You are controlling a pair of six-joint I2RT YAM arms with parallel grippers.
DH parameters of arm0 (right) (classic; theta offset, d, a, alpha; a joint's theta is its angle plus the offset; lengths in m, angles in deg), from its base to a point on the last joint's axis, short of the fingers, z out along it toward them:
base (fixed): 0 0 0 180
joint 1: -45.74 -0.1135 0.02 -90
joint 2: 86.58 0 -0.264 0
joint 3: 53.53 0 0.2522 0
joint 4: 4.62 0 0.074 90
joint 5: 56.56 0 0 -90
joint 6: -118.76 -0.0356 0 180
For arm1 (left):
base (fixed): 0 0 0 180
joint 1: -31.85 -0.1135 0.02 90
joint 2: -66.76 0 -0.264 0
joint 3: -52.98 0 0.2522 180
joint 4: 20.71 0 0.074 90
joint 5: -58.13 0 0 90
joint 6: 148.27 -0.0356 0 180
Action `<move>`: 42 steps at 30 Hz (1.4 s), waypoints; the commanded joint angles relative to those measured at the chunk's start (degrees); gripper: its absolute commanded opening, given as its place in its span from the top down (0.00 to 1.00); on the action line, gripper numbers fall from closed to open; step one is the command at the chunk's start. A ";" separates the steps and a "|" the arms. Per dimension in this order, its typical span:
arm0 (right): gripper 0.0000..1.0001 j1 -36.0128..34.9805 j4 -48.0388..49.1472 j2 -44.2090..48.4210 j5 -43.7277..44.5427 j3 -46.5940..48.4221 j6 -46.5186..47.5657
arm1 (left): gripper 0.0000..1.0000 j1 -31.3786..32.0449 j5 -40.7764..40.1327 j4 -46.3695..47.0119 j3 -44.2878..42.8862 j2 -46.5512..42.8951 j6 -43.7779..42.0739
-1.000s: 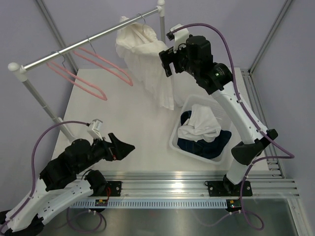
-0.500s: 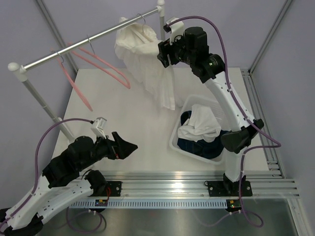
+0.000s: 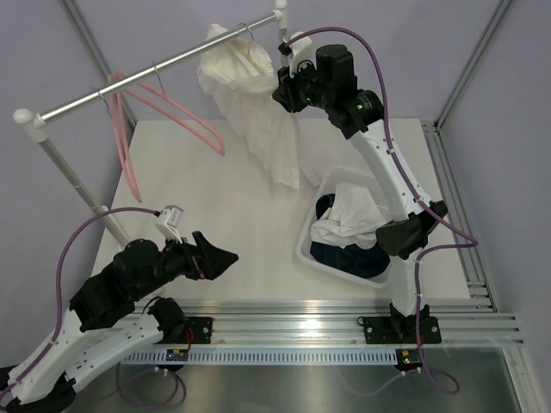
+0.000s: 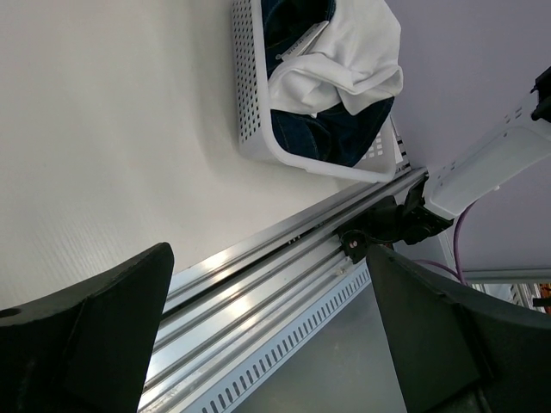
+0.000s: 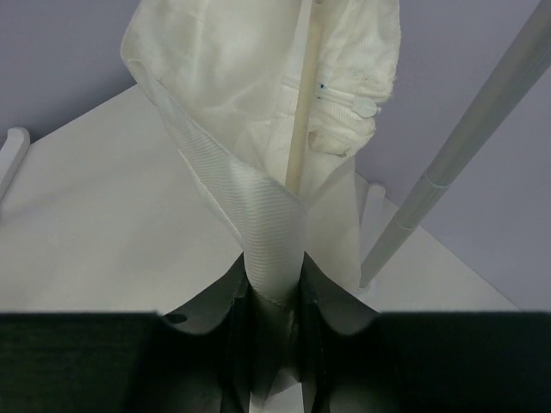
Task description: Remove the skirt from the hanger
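A white skirt point(image 3: 251, 103) hangs on a hanger point(image 3: 249, 34) at the right end of the clothes rail point(image 3: 155, 73). My right gripper point(image 3: 281, 93) is raised beside it and shut on a fold of the skirt's fabric. In the right wrist view the ribbed white fabric point(image 5: 258, 198) runs down between the closed fingers of my right gripper point(image 5: 275, 297), and a pale hanger bar point(image 5: 299, 129) shows behind the cloth. My left gripper point(image 3: 225, 256) is open and empty, well above the table's front left; it also shows in the left wrist view point(image 4: 267, 344).
A white basket point(image 3: 308, 249) holding dark blue and white clothes stands at the right, also in the left wrist view point(image 4: 250, 95). Two empty pink hangers point(image 3: 176, 116) point(image 3: 123, 146) hang on the rail. The rail's posts stand at the left side, toward the front, and at back right point(image 5: 448, 163).
My right gripper has moved up and left toward the rail and closed on the skirt. The leftmost pink hanger has swung round and now hangs nearly straight down. My left arm barely moved.
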State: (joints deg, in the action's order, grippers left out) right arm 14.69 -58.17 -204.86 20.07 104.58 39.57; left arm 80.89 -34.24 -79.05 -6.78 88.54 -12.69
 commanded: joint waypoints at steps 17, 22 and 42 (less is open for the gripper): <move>1.00 0.37 3.75 0.85 -6.59 2.69 -1.84 | 0.01 -0.17 0.87 1.07 -2.87 0.28 -1.28; 1.00 0.29 13.76 8.58 -7.38 -6.36 -6.67 | 0.01 -0.17 2.02 2.65 -3.48 1.16 -1.29; 1.00 0.29 20.21 17.12 -4.12 -10.07 -10.19 | 0.04 -0.17 5.36 5.64 -3.84 1.07 0.03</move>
State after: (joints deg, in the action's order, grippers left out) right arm 14.85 -44.01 -190.41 15.81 90.90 29.99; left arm 80.87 -31.10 -77.28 -8.34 89.07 -12.93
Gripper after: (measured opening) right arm 0.196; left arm 0.972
